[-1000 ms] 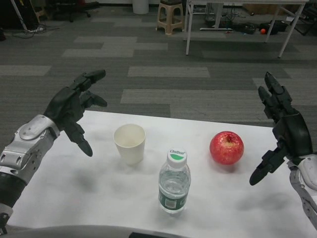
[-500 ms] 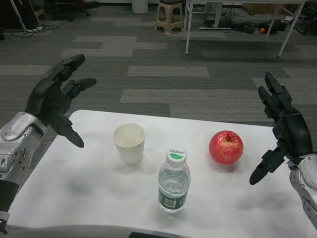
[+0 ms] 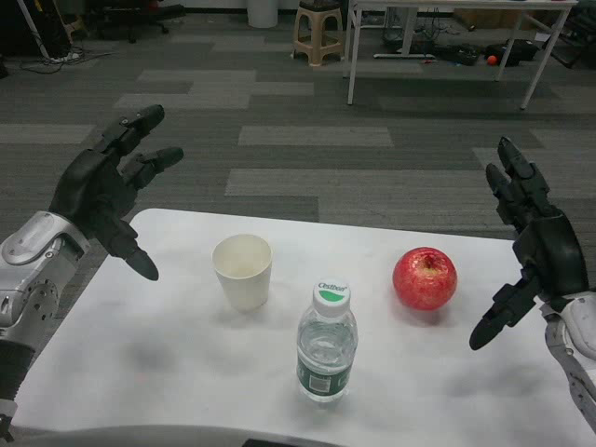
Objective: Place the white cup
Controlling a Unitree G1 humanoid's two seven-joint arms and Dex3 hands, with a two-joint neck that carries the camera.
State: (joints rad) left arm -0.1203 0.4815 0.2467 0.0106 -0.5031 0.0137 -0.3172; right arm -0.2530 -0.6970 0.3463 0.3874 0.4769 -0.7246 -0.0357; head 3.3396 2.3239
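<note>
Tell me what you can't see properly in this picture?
Head view only:
- Inside the white cup: its own wall hides the bottom.
- Water bottle label: print too small to read.
- Right hand: its forearm is cut off by the picture's right edge.
- Apple: far side hidden by itself.

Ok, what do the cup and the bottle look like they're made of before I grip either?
White cup: probably paper, going by its matte, opaque wall and thin rolled rim; thin plastic is possible. It stands upright and looks empty. Bottle: clear, glossy thin plastic; you can see through it to the water, and it has a green label and a green and white cap. Both would likely dent under a hard squeeze.
</note>
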